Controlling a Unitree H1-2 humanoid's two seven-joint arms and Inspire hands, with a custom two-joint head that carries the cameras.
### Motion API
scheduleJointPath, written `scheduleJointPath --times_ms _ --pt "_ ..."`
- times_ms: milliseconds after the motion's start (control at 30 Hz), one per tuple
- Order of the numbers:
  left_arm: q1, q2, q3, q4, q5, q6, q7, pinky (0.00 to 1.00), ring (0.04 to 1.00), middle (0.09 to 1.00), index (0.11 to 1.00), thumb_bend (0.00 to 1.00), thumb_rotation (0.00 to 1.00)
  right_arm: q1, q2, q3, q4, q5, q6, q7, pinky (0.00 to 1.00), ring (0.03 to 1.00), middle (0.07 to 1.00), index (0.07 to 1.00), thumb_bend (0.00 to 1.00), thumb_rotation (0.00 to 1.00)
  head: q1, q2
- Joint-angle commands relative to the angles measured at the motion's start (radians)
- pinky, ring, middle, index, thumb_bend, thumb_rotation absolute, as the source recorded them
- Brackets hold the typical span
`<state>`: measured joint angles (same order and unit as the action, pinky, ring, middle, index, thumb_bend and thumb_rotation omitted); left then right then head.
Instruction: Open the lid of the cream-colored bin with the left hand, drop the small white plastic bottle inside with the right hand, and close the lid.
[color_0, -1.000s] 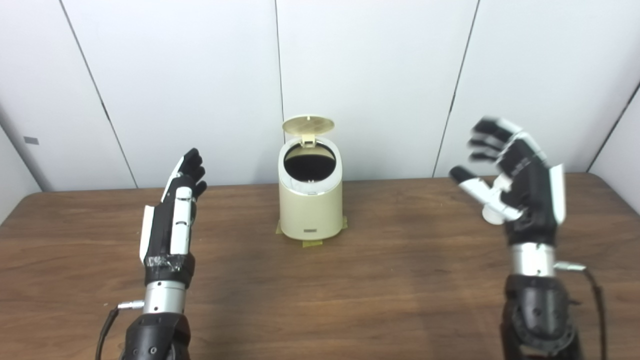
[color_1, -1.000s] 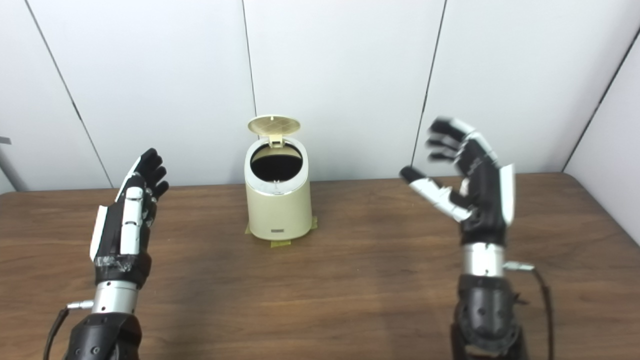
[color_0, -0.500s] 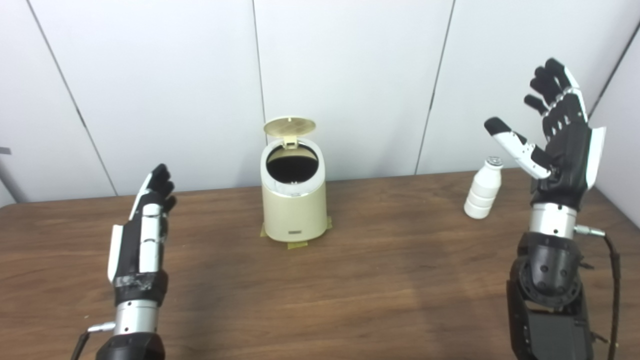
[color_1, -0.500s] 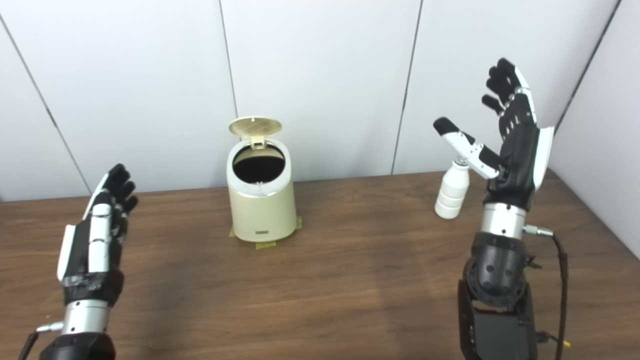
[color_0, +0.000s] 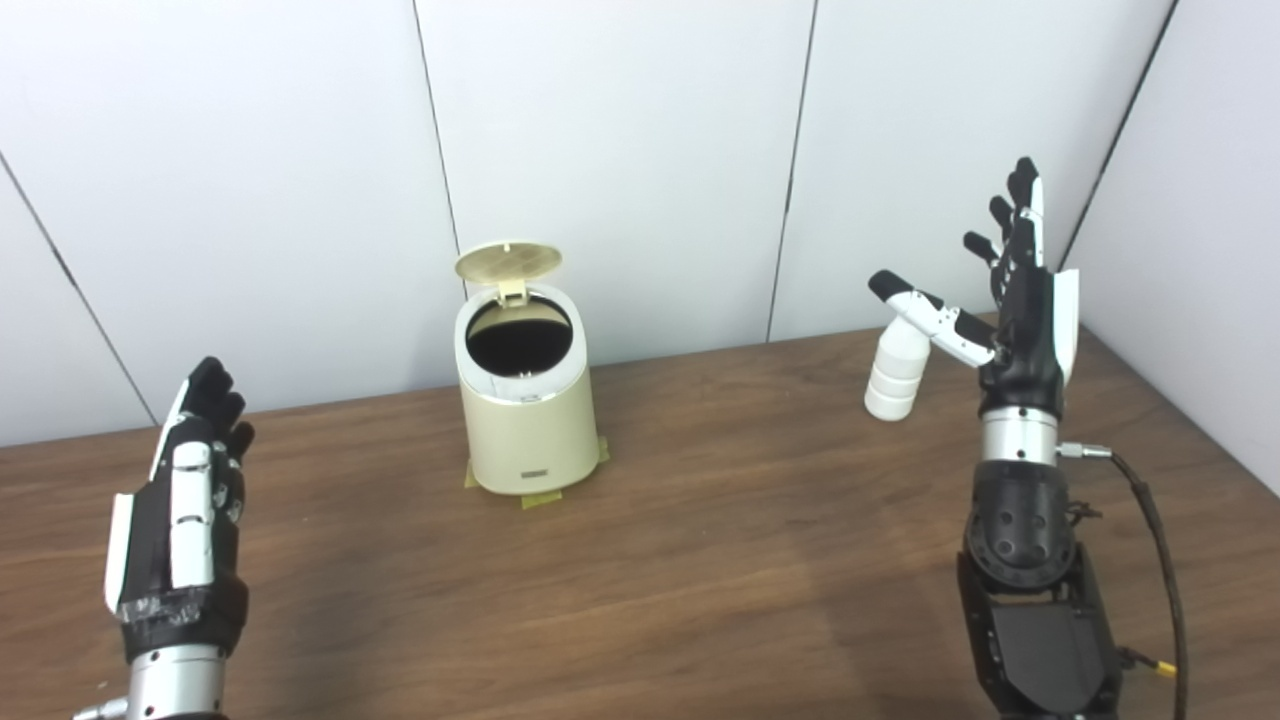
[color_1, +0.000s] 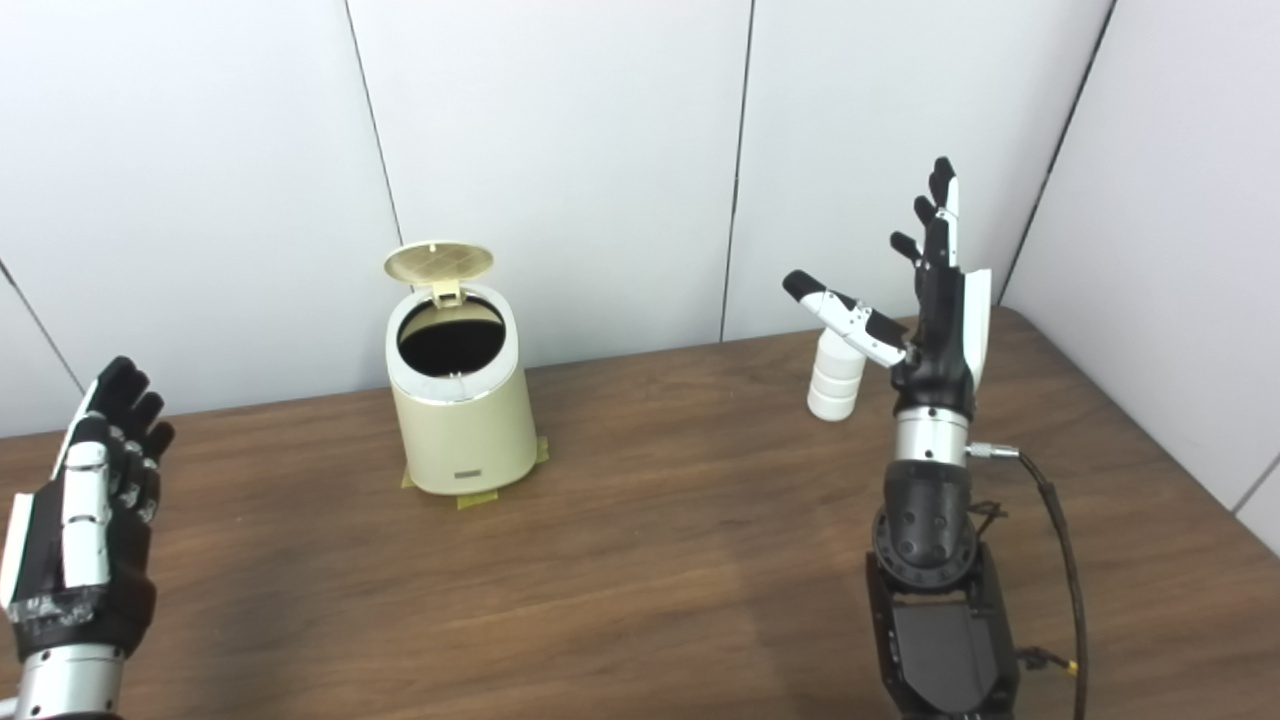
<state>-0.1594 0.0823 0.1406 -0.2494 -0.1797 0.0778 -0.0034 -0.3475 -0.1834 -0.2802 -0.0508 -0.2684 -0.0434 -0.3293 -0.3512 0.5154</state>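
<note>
Right hand (color_0: 1020, 310): raised above the table (color_0: 700, 560) at the right, fingers spread and pointing up, thumb extended leftward, holding nothing. The thumb crosses in front of the top of the bottle (color_0: 893, 375); contact cannot be determined. The bottle stands upright on the table near the rear wall, well right of the bin (color_0: 525, 425). The bin's lid (color_0: 507, 263) is tipped up, the interior exposed. Left hand (color_0: 180, 510): at the left, fingers extended and apart, empty, well clear of the bin.
</note>
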Motion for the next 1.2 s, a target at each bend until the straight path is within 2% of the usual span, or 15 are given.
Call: scheduleJointPath --times_ms 0,67,200,267,400,500,533,667,833,933,1033,1167 --pt "-0.041 0.009 0.001 -0.018 0.011 -0.008 0.006 0.99 0.966 0.965 0.964 0.35 0.98 -0.039 -0.012 -0.004 -0.003 -0.023 -0.007 -0.032 0.82 0.927 0.964 0.991 0.85 0.42 -0.001 0.0" --pt "-0.041 0.009 0.003 -0.027 0.007 0.002 0.007 0.99 0.968 0.965 0.964 0.34 1.0 -0.037 -0.006 -0.003 0.0 -0.031 0.01 -0.04 0.81 0.91 0.951 0.983 0.87 0.44 -0.01 0.0" --pt "-0.04 0.012 0.005 -0.042 0.007 0.022 0.008 0.98 0.967 0.966 0.962 0.34 1.0 -0.035 0.004 0.002 0.015 -0.022 0.014 -0.053 0.8 0.896 0.934 0.972 0.84 0.41 -0.019 -0.002" --pt "-0.041 0.013 0.007 -0.05 0.008 0.029 0.011 0.97 0.961 0.96 0.955 0.33 0.99 -0.037 0.01 0.0 0.03 -0.016 0.012 -0.062 0.76 0.868 0.911 0.962 0.84 0.4 -0.03 -0.004" --pt "-0.042 0.014 0.013 -0.064 0.008 0.039 0.013 0.96 0.959 0.956 0.947 0.32 0.97 -0.039 0.009 -0.002 0.069 0.008 -0.012 -0.07 0.8 0.889 0.921 0.967 0.83 0.38 -0.048 -0.005" --pt "-0.043 0.014 0.017 -0.077 0.007 0.065 0.017 0.95 0.951 0.945 0.936 0.28 0.95 -0.042 0.003 0.001 0.101 -0.014 -0.023 -0.095 0.76 0.87 0.907 0.96 0.85 0.38 -0.058 -0.005" --pt "-0.045 0.014 0.018 -0.082 0.005 0.072 0.018 0.94 0.945 0.937 0.931 0.27 0.91 -0.043 0.0 0.002 0.112 -0.021 -0.027 -0.103 0.72 0.848 0.892 0.955 0.86 0.38 -0.059 -0.006" --pt "-0.047 0.013 0.021 -0.099 0.01 0.088 0.021 0.92 0.93 0.923 0.922 0.27 0.86 -0.052 -0.015 0.002 0.165 -0.039 -0.023 -0.127 0.7 0.84 0.889 0.953 0.86 0.39 -0.066 -0.007" --pt "-0.046 0.016 0.018 -0.113 0.02 0.099 0.027 0.92 0.928 0.923 0.923 0.24 0.89 -0.069 -0.054 0.012 0.276 -0.072 -0.06 -0.168 0.72 0.858 0.907 0.952 0.86 0.37 -0.067 -0.01" --pt "-0.047 0.019 0.024 -0.112 0.007 0.097 0.027 0.91 0.928 0.927 0.934 0.23 0.89 -0.084 -0.08 0.026 0.35 -0.102 -0.093 -0.213 0.77 0.88 0.922 0.952 0.86 0.35 -0.071 -0.011" --pt "-0.049 0.022 0.029 -0.11 -0.002 0.098 0.025 0.91 0.928 0.929 0.937 0.22 0.9 -0.097 -0.095 0.034 0.401 -0.106 -0.121 -0.244 0.72 0.852 0.907 0.949 0.89 0.35 -0.078 -0.013" --pt "-0.05 0.02 0.029 -0.115 -0.004 0.108 0.03 0.91 0.924 0.926 0.929 0.2 0.92 -0.107 -0.11 0.044 0.44 -0.116 -0.134 -0.277 0.74 0.891 0.951 0.963 0.89 0.35 -0.087 -0.018"
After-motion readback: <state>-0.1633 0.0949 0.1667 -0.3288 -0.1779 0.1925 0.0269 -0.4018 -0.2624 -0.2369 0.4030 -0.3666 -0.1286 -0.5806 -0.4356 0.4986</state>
